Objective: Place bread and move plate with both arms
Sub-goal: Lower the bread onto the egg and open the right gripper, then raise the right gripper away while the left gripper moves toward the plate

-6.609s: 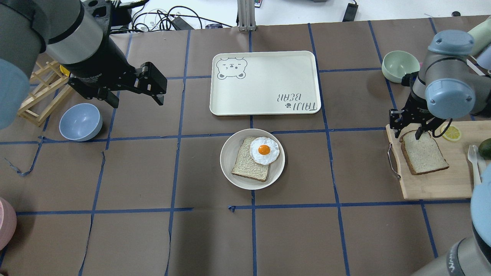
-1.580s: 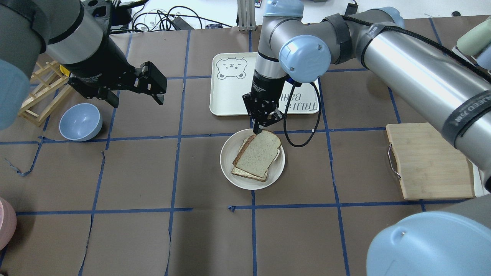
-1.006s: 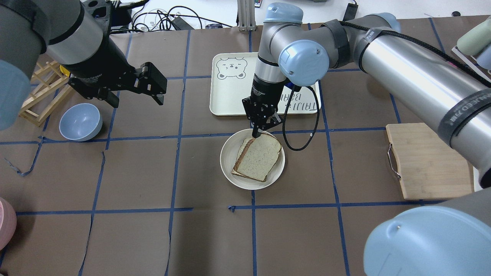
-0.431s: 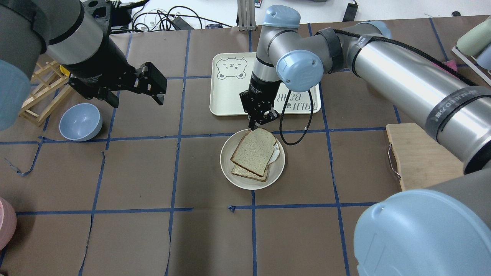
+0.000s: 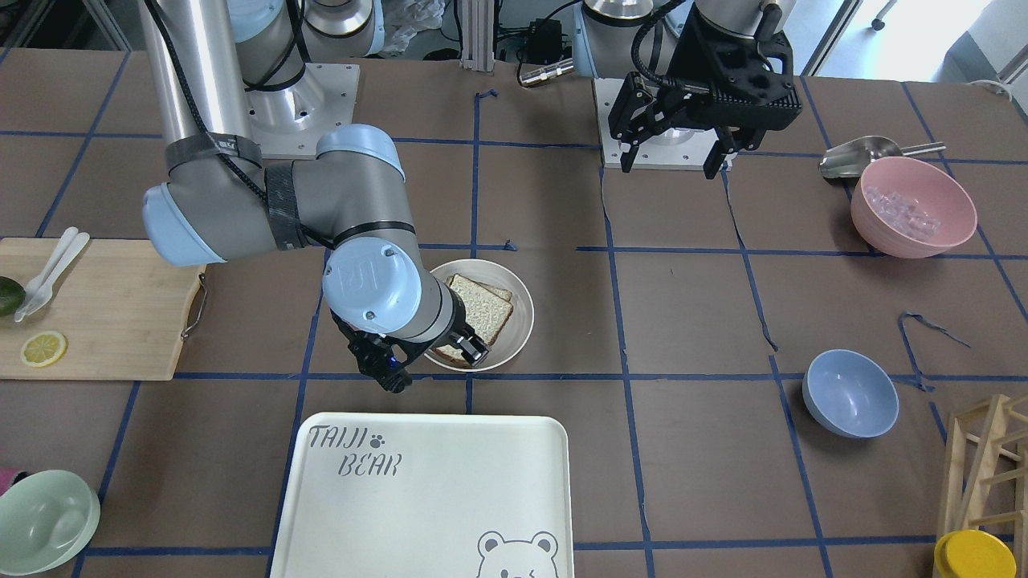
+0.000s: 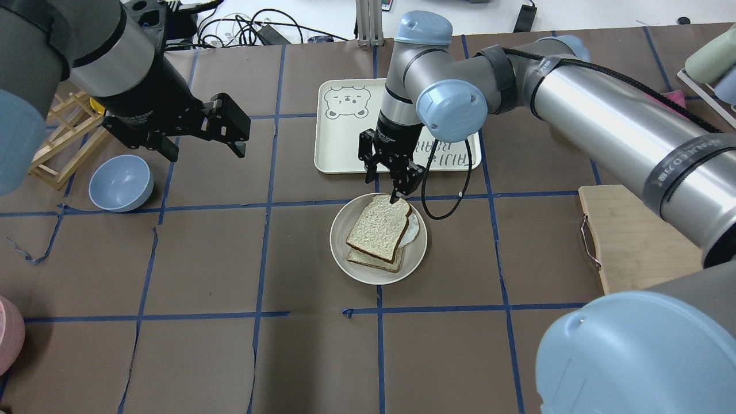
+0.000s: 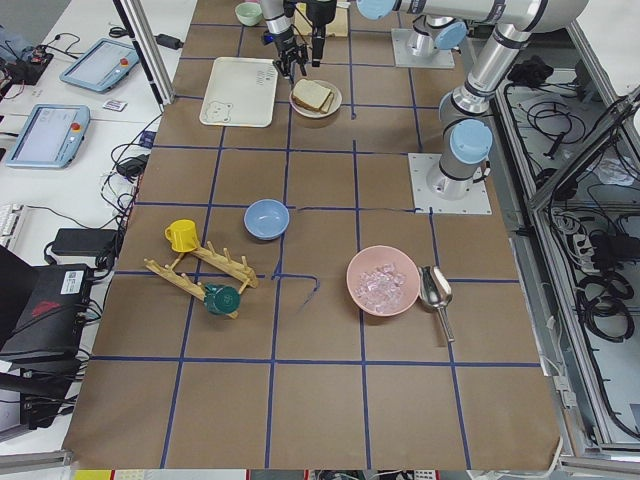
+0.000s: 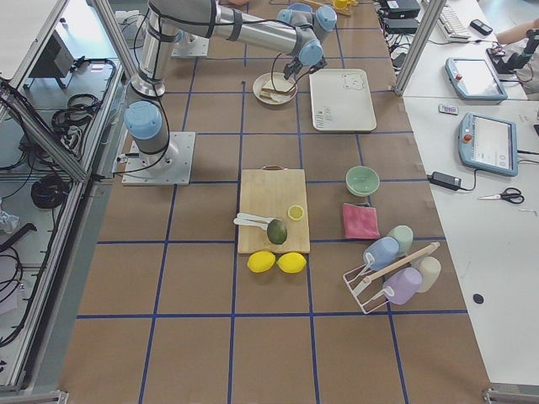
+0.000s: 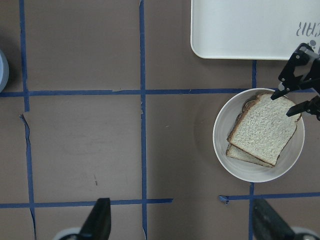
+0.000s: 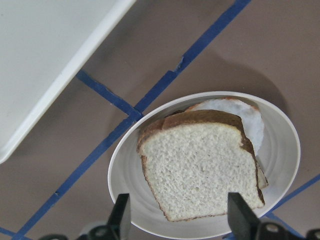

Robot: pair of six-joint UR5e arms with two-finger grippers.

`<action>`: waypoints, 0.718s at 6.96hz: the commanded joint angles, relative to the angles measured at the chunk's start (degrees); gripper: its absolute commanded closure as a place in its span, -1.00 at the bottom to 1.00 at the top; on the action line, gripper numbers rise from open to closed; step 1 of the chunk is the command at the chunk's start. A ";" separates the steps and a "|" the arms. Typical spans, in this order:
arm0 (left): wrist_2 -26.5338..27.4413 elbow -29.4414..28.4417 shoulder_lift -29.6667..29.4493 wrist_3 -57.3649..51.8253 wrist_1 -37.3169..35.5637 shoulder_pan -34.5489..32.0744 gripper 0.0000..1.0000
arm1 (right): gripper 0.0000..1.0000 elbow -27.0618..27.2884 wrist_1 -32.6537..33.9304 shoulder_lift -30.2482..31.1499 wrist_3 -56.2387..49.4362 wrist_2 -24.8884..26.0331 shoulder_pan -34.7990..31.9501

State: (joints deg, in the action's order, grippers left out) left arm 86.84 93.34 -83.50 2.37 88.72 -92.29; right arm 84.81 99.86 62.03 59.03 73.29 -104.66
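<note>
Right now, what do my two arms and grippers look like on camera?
The left arm and right arm are silver-grey tubes with round light-blue joint caps. The right one carries a black cable strapped along it and a black band with white lettering. The left gripper and right gripper are black, two-fingered.

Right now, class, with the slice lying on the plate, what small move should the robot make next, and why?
Probably lift the right gripper clear of the bread. Its jaws stand open above the slice, which lies on the plate, so placing looks done; the plate move comes next, and the left gripper hangs open, far off.
</note>
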 commanded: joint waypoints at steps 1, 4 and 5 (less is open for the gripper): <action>0.09 0.00 0.00 0.00 0.05 0.00 -1.00 | -1.00 0.35 0.25 6.06 -10.36 4.98 2.86; 0.00 -0.09 -0.35 0.00 -0.04 -0.09 -1.00 | -1.00 0.88 -10.86 15.72 -42.73 11.17 6.82; -0.09 0.00 -0.35 0.09 -0.04 0.00 -1.00 | -1.00 0.88 -11.96 19.32 -48.77 11.52 7.97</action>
State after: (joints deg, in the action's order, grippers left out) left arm 86.82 93.33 -83.73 2.39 88.71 -92.31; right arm 85.65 90.87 76.92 20.72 84.10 -98.12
